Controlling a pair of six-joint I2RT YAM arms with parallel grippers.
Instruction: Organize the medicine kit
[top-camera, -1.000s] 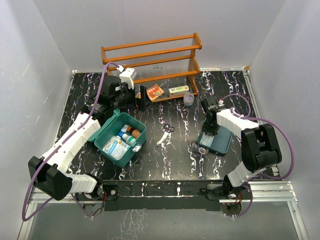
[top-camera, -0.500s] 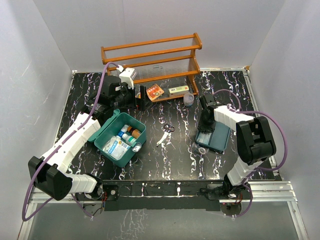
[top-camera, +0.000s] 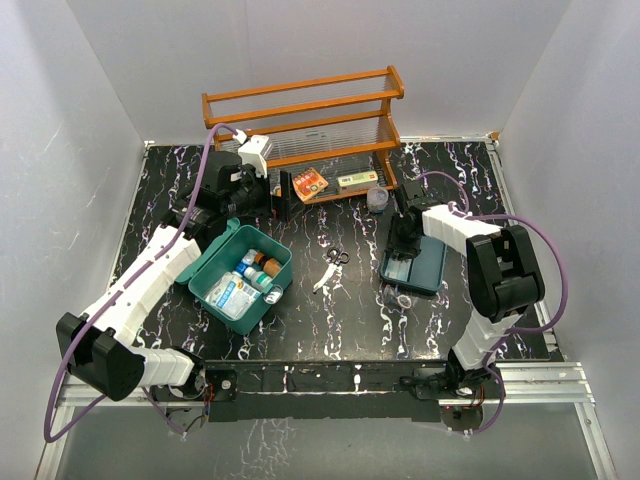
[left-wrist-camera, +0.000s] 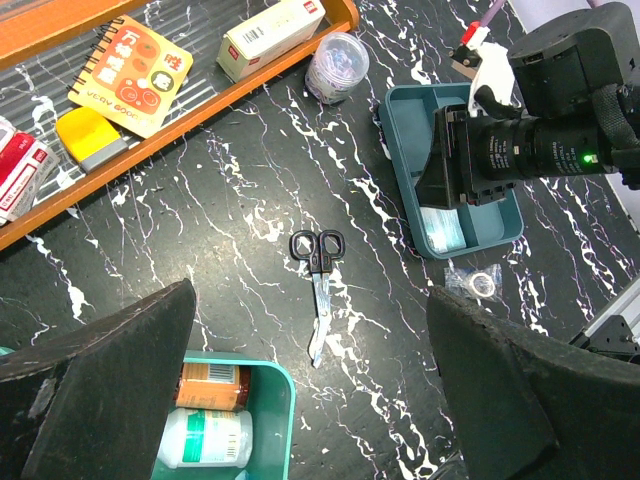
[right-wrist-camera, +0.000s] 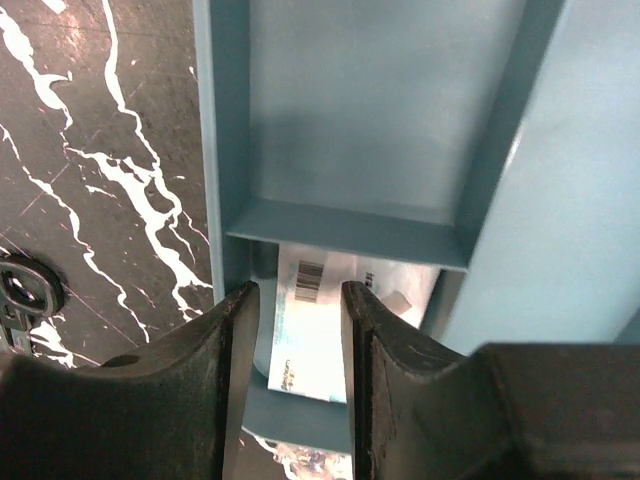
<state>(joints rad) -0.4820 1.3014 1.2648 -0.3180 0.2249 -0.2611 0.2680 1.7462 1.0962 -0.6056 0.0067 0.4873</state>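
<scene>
The blue-grey tray (top-camera: 428, 268) is now lying turned, nearer the scissors (top-camera: 332, 262), under the right claw (right-wrist-camera: 295, 300), whose jaws are standing slightly parted, gripping nothing. The medicine kit (top-camera: 212, 268) is staying just in front of the released left claw (left-wrist-camera: 310, 300), latch side facing the right claw, long axis diagonal.

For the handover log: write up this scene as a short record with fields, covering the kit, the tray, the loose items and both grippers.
medicine kit: lid open, bottles inside, left half of the table
blue-grey tray: right of the kit, a packet in one compartment
scissors: flat on the table between kit and tray
wooden rack: at the back, notebook on its lower shelf
left gripper: open, empty
right gripper: open, over the tray's packet, holding nothing
</scene>
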